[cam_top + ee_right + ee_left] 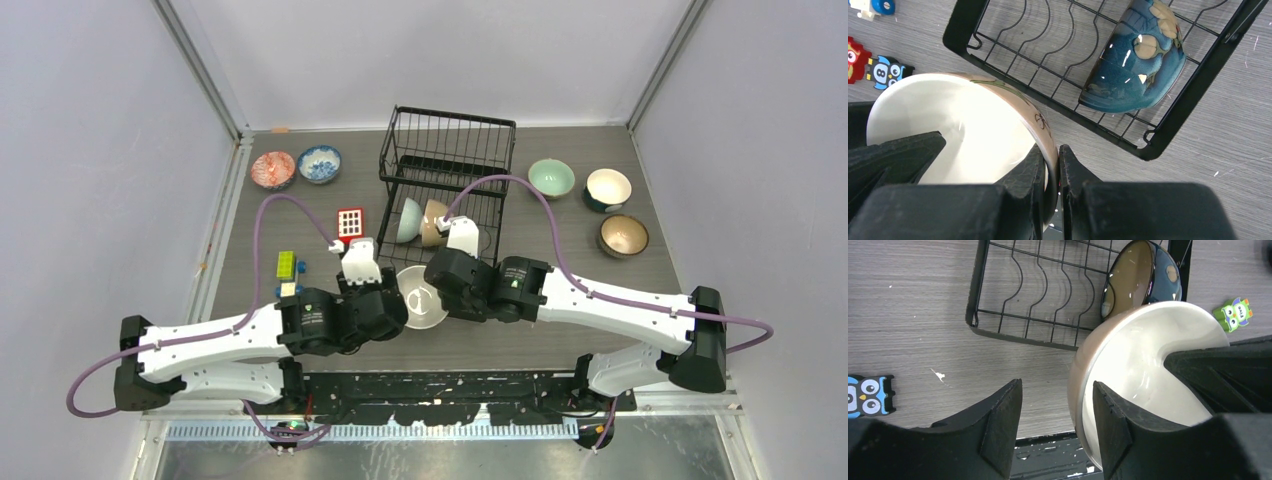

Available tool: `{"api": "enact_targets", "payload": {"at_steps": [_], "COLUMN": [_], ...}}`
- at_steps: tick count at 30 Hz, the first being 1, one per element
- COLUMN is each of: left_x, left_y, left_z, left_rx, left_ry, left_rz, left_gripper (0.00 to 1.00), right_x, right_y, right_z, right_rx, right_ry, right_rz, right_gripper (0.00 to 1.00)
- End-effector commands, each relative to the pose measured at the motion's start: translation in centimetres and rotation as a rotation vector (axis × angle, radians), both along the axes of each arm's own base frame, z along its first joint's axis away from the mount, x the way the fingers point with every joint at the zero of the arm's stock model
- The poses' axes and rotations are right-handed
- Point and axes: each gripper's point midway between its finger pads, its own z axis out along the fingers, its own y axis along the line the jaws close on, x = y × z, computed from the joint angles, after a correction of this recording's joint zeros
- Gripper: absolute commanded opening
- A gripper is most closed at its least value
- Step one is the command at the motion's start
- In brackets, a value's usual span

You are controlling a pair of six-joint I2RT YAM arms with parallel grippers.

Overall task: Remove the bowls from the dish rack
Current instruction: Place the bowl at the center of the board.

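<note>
A cream bowl [422, 297] with a tan outside hangs between my two grippers, just in front of the black wire dish rack [445, 165]. My right gripper [1052, 165] is shut on the cream bowl's rim [1045, 135]. My left gripper [1058, 405] is open and straddles the opposite rim [1083, 390]: one finger is inside the bowl, the other stands apart from its outer wall. In the rack's slotted tray two bowls stand on edge, a bluish one [408, 220] and a tan one [434, 222]. A dark blue flowered bowl [1138, 60] shows in the right wrist view.
Left of the rack sit a red patterned bowl [272, 169] and a blue-and-white bowl [320, 163]. Right of it are a pale green bowl [551, 178], a cream bowl [608, 188] and a brown bowl [623, 235]. A red block [349, 223] and small toy blocks [287, 264] lie near my left gripper.
</note>
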Motion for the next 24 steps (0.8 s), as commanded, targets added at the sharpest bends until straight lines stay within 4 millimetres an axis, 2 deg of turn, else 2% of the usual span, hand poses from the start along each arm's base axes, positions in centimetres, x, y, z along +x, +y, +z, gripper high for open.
{"api": "enact_targets", "payload": {"at_steps": [1, 5, 9, 16, 22, 24], "left_x": [1.5, 2.0, 2.3, 2.5, 2.6, 2.5], "left_y": [0.1, 0.3, 0.6, 0.1, -0.5, -0.6], "left_z": [1.2, 1.3, 1.3, 1.4, 1.4, 1.2], "left_rx": [-0.060, -0.052, -0.033, -0.023, -0.033, -0.032], "left_ry": [-0.054, -0.047, -0.033, -0.024, -0.022, -0.018], "left_rz": [0.085, 0.111, 0.129, 0.119, 0.099, 0.094], "left_gripper": [0.54, 0.53, 0.47, 0.42, 0.29, 0.28], "right_x": [1.3, 1.5, 1.7, 1.9, 1.9, 1.9], "right_y": [1.8, 1.7, 1.6, 1.9, 2.0, 2.0], "right_z": [3.0, 2.9, 2.6, 2.7, 2.7, 2.8], "right_rx": [0.131, 0.114, 0.085, 0.073, 0.075, 0.078], "right_ry": [-0.060, -0.065, -0.072, -0.080, -0.078, -0.081], "right_rz": [-0.044, -0.048, -0.049, -0.044, -0.040, -0.038], "right_gripper": [0.01, 0.01, 0.01, 0.01, 0.01, 0.01]}}
